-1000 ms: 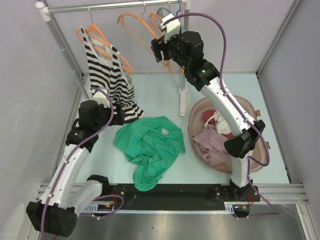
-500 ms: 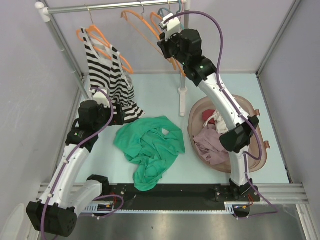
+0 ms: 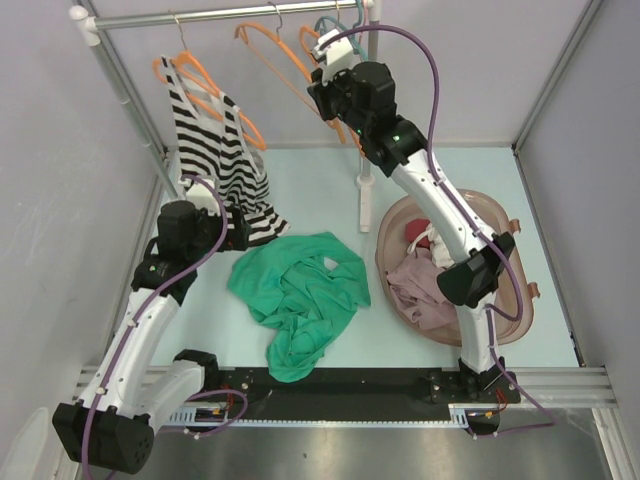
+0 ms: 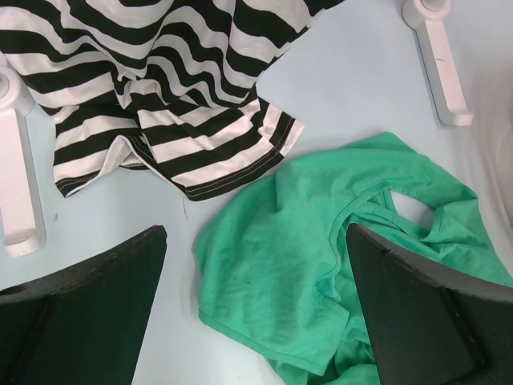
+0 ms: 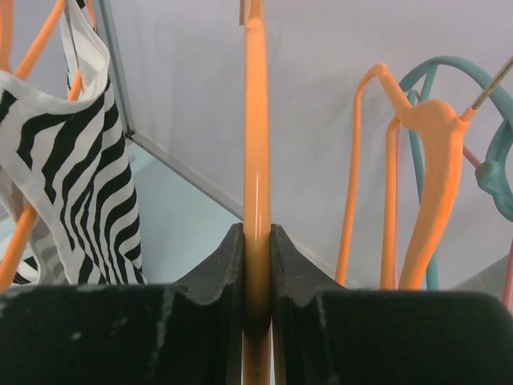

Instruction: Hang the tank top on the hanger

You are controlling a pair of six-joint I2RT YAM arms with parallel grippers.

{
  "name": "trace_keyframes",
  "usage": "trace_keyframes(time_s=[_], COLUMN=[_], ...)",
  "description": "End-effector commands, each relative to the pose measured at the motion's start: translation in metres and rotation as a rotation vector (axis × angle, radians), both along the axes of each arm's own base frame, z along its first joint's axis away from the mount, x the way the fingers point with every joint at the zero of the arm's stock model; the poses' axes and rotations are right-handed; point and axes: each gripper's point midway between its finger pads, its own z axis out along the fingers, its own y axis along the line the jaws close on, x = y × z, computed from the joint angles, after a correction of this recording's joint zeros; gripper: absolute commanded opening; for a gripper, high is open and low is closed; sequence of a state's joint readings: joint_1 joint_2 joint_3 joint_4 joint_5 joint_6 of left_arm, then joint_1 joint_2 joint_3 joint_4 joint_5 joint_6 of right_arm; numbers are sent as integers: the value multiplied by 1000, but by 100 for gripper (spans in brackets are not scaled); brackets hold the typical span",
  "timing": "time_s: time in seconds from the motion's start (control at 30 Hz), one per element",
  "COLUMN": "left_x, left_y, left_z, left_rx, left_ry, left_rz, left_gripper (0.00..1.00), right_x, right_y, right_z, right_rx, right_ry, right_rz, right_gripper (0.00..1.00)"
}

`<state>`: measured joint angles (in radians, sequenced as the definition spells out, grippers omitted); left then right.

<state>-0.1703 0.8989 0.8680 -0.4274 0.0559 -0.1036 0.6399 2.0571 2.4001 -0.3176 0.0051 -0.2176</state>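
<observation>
The green tank top (image 3: 300,290) lies crumpled on the pale table, in front of both arm bases. In the left wrist view the tank top (image 4: 321,265) fills the lower right. My left gripper (image 4: 256,241) hangs well above its left edge, wide open and holding nothing; from above, the left gripper (image 3: 238,228) sits by the striped top's hem. Up at the rail, my right gripper (image 5: 256,233) is shut on the thin bar of an orange hanger (image 5: 256,120). This hanger (image 3: 275,62) is still hooked on the rail, beside the right gripper (image 3: 320,98).
A black-and-white striped top (image 3: 215,140) hangs on another orange hanger at the rail's (image 3: 230,12) left end. A teal hanger (image 5: 449,72) and more orange ones hang to the right. The rack's white foot (image 3: 366,200) and a basket (image 3: 522,318) of pinkish clothes (image 3: 425,285) stand on the right.
My right gripper has closed on the orange hanger's bar and shifted slightly left and down, swinging the hanger with it. The left arm and the tank top have not moved.
</observation>
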Motion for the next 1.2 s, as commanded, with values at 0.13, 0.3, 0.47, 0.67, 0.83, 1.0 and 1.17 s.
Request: trace_keyframes(time_s=[0.13,0.3,0.47,0.67,0.83,1.0,1.17], left_x=[5,5,6,8,9,3,-17], left_y=[2,2,5,9,6,-14,-45], left_z=[9,8,6,-4,-11,-22,-44], left_rx=[4,8,14,39,83,93,25], left_ry=[-46,-44,-39,-15,6,52,133], left_rz=[1,3,16,37,41,-7,-3], left_gripper=[100,99,99,99,99,99,99], right_x=[-27,-37,-45,-80,-111,-139,-187], right_y=[-6,-8,-16,-32,-46,-62,-101], right_z=[87,93,75,66,67,43,-4], right_rx=[148,150,116,111,88,68,68], right_ry=[-174,-180,-130,-119,-130,-56,54], right_rz=[-13,-4,-44,-53,-66,-91,-157], right_gripper=[0,0,0,0,0,0,0])
